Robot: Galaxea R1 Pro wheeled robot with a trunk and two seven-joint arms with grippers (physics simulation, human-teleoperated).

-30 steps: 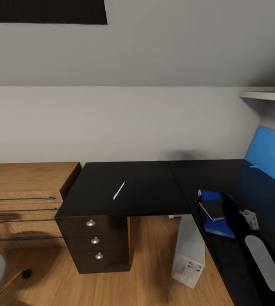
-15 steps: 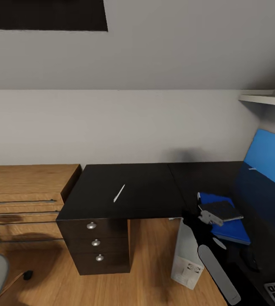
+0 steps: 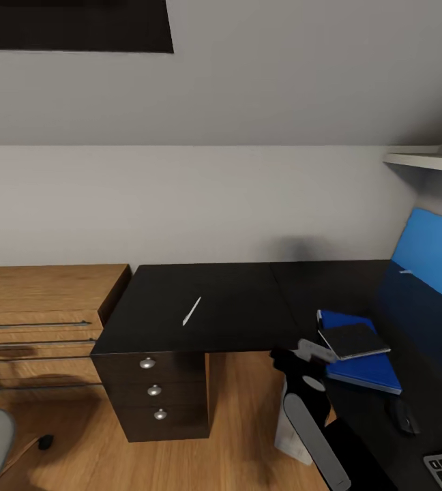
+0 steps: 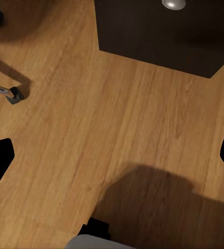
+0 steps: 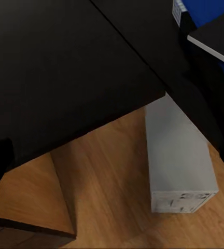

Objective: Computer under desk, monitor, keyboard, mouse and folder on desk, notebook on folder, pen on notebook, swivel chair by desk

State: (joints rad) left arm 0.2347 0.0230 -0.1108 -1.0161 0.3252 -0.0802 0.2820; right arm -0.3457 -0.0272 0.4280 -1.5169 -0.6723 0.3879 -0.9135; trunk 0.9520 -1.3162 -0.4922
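The pen [image 3: 191,311] lay alone on the black surface [image 3: 234,300], thin, light and probably slippery, so best pinched at its middle; the right end effector [image 3: 314,351], near the notebook [image 3: 354,339], held nothing; whether it was released I could not tell.

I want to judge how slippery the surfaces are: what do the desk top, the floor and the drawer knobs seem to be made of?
The desk looks like glossy black laminate or lacquered board; its top mirrors blue at the right. The floor looks like warm matte wood planking, with visible grain and board seams. The drawer knobs look like brushed silver metal, round with a soft highlight. These are renders, so the materials are guesses.
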